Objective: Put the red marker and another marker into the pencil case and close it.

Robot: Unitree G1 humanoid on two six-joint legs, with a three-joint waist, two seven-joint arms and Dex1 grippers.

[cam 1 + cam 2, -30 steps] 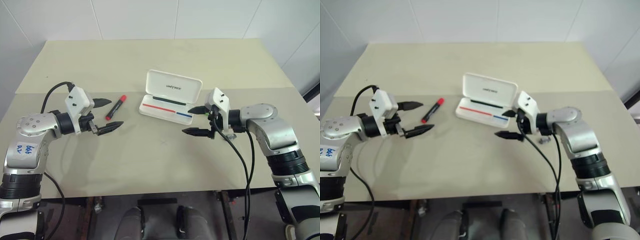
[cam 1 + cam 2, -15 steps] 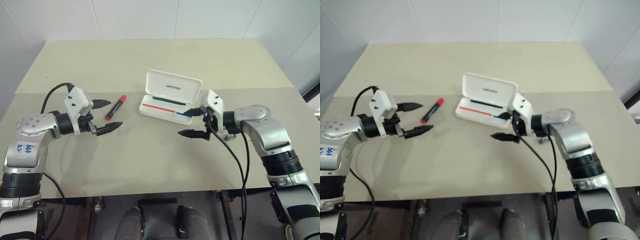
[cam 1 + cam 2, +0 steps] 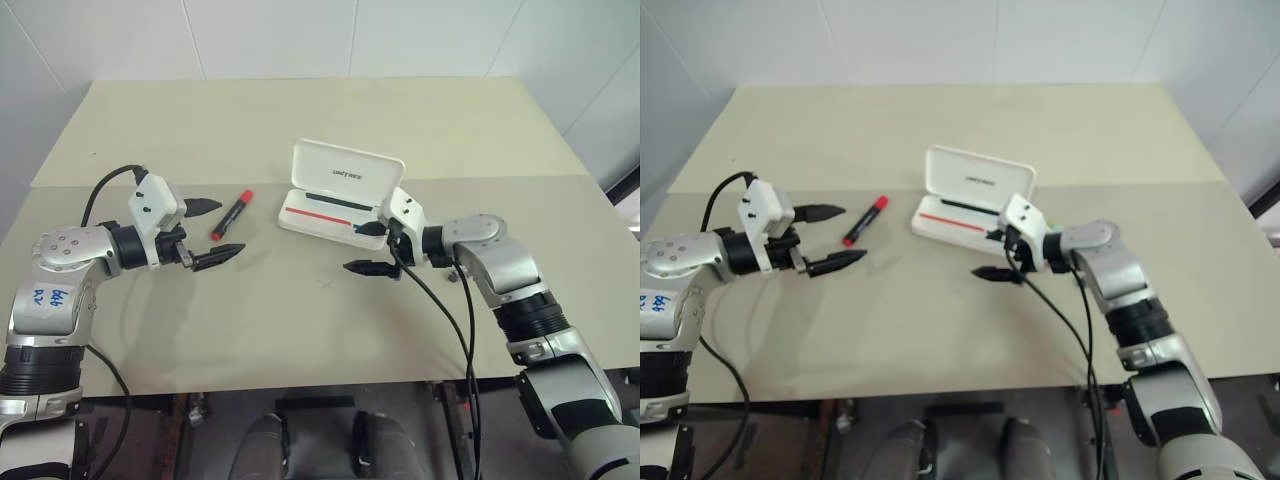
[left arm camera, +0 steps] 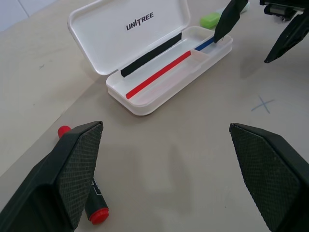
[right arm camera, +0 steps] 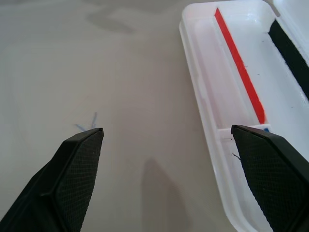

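Table [image 3: 300,330]: pale beige top, with a small blue cross [image 3: 325,284] drawn near its middle.

Pencil case [image 3: 345,175]: white hard clamshell, lying open near the centre of the table. The lid stands up at the far side with dark lettering on its inner face. The tray shows a red stripe, a blue stripe and a black strip; nothing else can be seen in it.

Red marker [image 3: 232,214]: short, red cap and black section, lying flat on the table to the left of the case, apart from it and angled toward it.

Another marker [image 4: 210,20]: only its light-green part is visible, in the left wrist view, on the table just beyond the case's far end, partly behind a black finger of the other arm.

Left gripper [image 3: 214,231]: jaws spread wide, nothing between them. It hovers low over the table just left of the red marker, which lies close to the far finger.

Right gripper [image 3: 368,248]: jaws spread wide, empty. It sits at the right front end of the case, one finger over the tray's edge, the other over bare table toward the cross.
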